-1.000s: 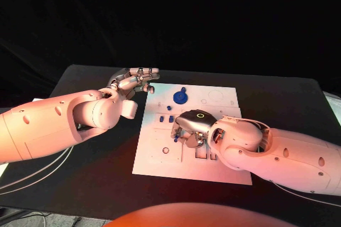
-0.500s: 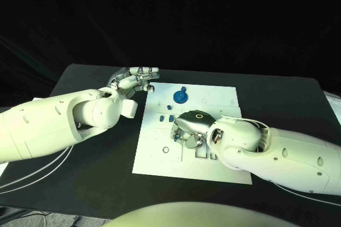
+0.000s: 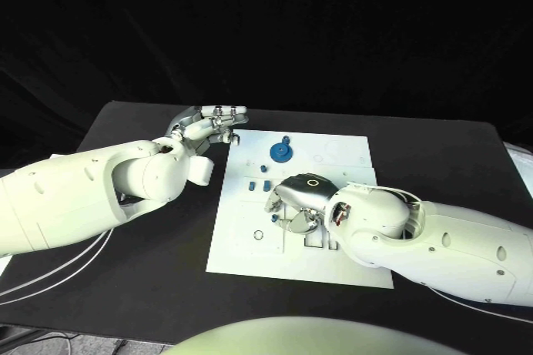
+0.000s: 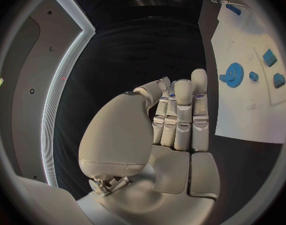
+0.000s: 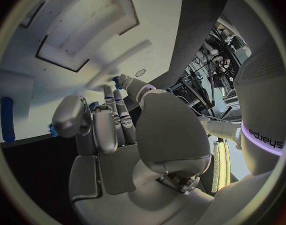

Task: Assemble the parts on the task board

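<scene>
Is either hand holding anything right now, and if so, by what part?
The left hand holds nothing; its fingers are straight, beside the white board. The right hand is curled down over the board's small blue parts; whether it grips one cannot be told.

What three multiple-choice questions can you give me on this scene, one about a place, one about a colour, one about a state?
1. Where is the right hand?
A. Over the middle of the task board
B. Off the table
C. On the bare table beside the board

2. What colour is the gear near the board's far edge?
A. Red
B. Blue
C. Yellow

3. What does the left hand hold?
A. The gear
B. A cable
C. Nothing

Answers: 1 A, the head view shows it above the board's centre. 2 B, the gear is plainly blue. 3 C, its fingers lie empty in the left wrist view.
</scene>
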Controlling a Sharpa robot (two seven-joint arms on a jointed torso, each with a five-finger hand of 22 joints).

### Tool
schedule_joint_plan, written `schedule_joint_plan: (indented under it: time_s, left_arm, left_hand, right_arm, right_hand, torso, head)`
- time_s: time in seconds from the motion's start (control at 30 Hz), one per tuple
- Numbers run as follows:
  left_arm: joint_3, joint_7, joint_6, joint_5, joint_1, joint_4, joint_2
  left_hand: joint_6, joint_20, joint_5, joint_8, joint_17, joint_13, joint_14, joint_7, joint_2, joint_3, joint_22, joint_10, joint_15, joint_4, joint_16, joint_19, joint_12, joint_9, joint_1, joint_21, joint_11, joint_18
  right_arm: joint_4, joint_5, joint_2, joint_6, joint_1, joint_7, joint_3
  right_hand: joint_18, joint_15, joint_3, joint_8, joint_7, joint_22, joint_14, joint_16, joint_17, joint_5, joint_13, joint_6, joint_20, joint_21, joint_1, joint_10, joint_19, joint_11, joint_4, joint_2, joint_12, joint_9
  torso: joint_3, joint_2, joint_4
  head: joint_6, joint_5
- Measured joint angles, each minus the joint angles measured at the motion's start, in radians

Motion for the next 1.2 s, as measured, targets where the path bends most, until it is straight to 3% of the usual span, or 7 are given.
schedule_joint_plan:
  time_s: [0.27, 0.5, 0.67, 1.03, 1.2]
  left_arm:
    - [0.0, -0.001, 0.0, 0.0, 0.0, -0.005, 0.001]
    - [0.0, -0.001, 0.001, 0.0, 0.0, -0.004, 0.001]
    - [0.0, -0.002, 0.001, 0.0, 0.0, 0.002, 0.001]
    - [0.0, -0.003, 0.003, 0.0, 0.0, 0.003, 0.001]
    - [0.0, -0.004, 0.004, 0.0, 0.0, 0.002, 0.0]
  left_hand:
    - [-0.003, 0.0, 0.0, 0.0, -0.001, 0.0, 0.0, 0.003, 0.0, 0.0, -0.001, 0.0, 0.0, 0.0, 0.0, 0.0, 0.0, 0.0, 0.0, 0.0, 0.0, 0.0]
    - [-0.003, 0.0, 0.0, 0.0, -0.001, 0.0, 0.0, 0.003, 0.0, 0.0, -0.001, 0.0, 0.0, 0.0, 0.0, 0.0, 0.0, 0.0, 0.0, 0.0, 0.0, 0.0]
    - [-0.003, 0.0, 0.0, 0.0, -0.001, 0.0, 0.0, 0.003, 0.0, 0.0, 0.0, 0.0, 0.0, 0.0, 0.0, 0.0, 0.0, 0.0, 0.0, 0.0, 0.0, 0.0]
    - [-0.003, 0.0, 0.0, 0.0, -0.001, 0.0, 0.0, 0.003, 0.0, 0.0, 0.0, 0.0, 0.0, 0.0, 0.0, 0.0, 0.0, 0.0, 0.0, 0.0, 0.0, 0.0]
    - [-0.003, 0.0, 0.0, 0.0, -0.001, 0.0, 0.0, 0.003, 0.0, 0.0, 0.0, 0.0, 0.0, 0.0, 0.0, 0.0, 0.0, 0.0, 0.0, 0.0, 0.0, 0.0]
  right_arm:
    - [0.056, 0.006, -0.078, -0.046, 0.005, 0.0, 0.007]
    - [0.103, 0.018, -0.203, -0.061, 0.065, -0.016, 0.02]
    - [0.102, 0.021, -0.266, -0.056, 0.087, -0.037, 0.022]
    - [0.081, 0.013, -0.284, -0.019, 0.094, -0.063, 0.02]
    - [0.07, 0.011, -0.268, 0.002, 0.092, -0.064, 0.018]
  right_hand:
    - [0.0, 0.0, -0.004, 0.0, 0.0, -0.003, 0.0, -0.007, -0.012, 0.0, 0.005, 0.0, 0.0, 0.0, 0.011, 0.003, 0.0, -0.003, -0.004, 0.001, 0.02, 0.0]
    - [0.0, 0.0, -0.013, 0.0, -0.011, -0.003, 0.0, -0.016, -0.02, 0.0, 0.005, 0.012, 0.0, 0.0, 0.015, 0.033, 0.0, -0.016, 0.002, 0.004, 0.044, 0.0]
    - [0.0, 0.0, -0.043, 0.0, -0.024, -0.002, 0.0, -0.016, -0.024, -0.017, 0.002, -0.001, -0.001, -0.002, 0.001, 0.026, 0.001, -0.023, 0.01, -0.009, 0.044, -0.002]
    - [0.0, -0.012, -0.073, 0.0, -0.033, -0.008, -0.002, -0.019, -0.027, -0.032, 0.002, -0.01, -0.008, -0.008, 0.008, -0.002, 0.008, -0.026, 0.021, -0.018, 0.037, -0.002]
    - [0.0, -0.022, -0.077, 0.0, -0.043, -0.01, 0.0, -0.023, -0.028, -0.032, 0.003, 0.005, -0.011, -0.008, 0.025, 0.012, 0.011, -0.036, 0.025, -0.001, 0.047, 0.0]
  torso:
    - [0.0006, 0.0, -0.0003]
    - [-0.001, 0.0, -0.0009]
    - [-0.0014, 0.0, -0.0014]
    - [-0.0006, 0.0, 0.0003]
    - [-0.0006, 0.0, 0.0012]
  head:
    - [0.009, -0.008]
    - [0.02, -0.027]
    - [0.029, -0.04]
    - [0.035, -0.049]
    - [0.035, -0.048]
